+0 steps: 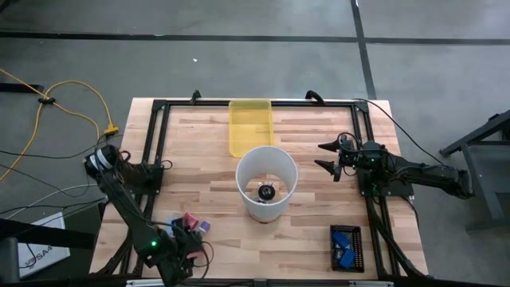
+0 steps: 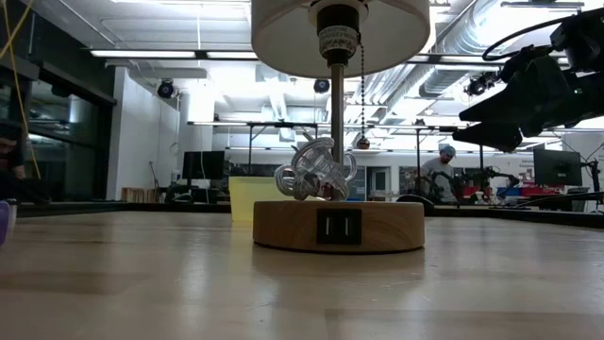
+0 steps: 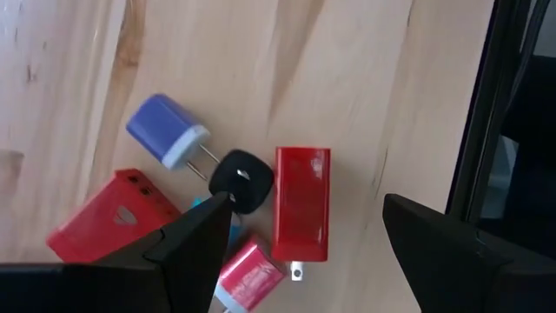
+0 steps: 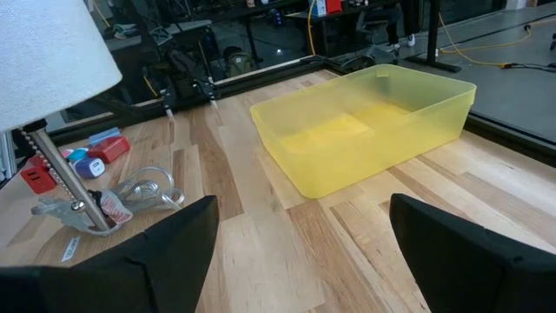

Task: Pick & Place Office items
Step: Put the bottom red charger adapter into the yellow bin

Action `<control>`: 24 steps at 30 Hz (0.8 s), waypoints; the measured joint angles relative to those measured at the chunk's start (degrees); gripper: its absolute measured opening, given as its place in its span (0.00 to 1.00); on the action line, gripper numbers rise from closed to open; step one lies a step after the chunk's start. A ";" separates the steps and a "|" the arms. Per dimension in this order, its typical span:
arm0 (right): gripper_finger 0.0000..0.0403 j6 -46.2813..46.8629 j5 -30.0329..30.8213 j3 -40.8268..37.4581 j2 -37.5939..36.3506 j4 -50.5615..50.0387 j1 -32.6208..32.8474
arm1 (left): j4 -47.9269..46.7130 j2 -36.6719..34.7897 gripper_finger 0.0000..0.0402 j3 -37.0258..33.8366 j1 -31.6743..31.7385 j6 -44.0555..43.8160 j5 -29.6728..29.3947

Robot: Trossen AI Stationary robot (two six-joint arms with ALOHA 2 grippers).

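Observation:
The office items [image 1: 191, 224] lie in a small heap on the wood near the table's front left corner. The left wrist view shows them as plug-like blocks: a long red one [image 3: 301, 203], a bigger red one [image 3: 113, 215], a blue one [image 3: 167, 130], a black piece [image 3: 242, 177] and a pink-red one [image 3: 249, 275]. My left gripper [image 3: 300, 252] hangs open above this heap, pointing steeply down, and touches nothing. In the high view it [image 1: 188, 242] is just nearer the front edge than the heap. My right gripper [image 1: 328, 158] waits open at the table's right, held level.
A lamp with a white shade [image 1: 266, 182] and a round wooden base [image 2: 338, 225] stands mid-table. A yellow translucent tray [image 1: 251, 126] sits at the far edge. Bright-blue pieces on a black holder [image 1: 346, 248] lie at the front right. A black frame [image 1: 151, 151] borders the table.

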 joint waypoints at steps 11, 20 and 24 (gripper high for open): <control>0.81 0.01 0.01 0.00 0.01 0.00 0.00 | -0.12 3.58 0.73 -0.22 -0.36 -0.81 0.11; 0.81 0.02 0.01 0.00 0.01 0.00 0.02 | -0.22 4.38 0.73 -0.26 -0.75 -0.72 0.68; 0.81 0.01 0.01 0.00 0.01 0.00 0.00 | -0.14 4.38 0.73 -0.26 -0.75 -0.64 0.68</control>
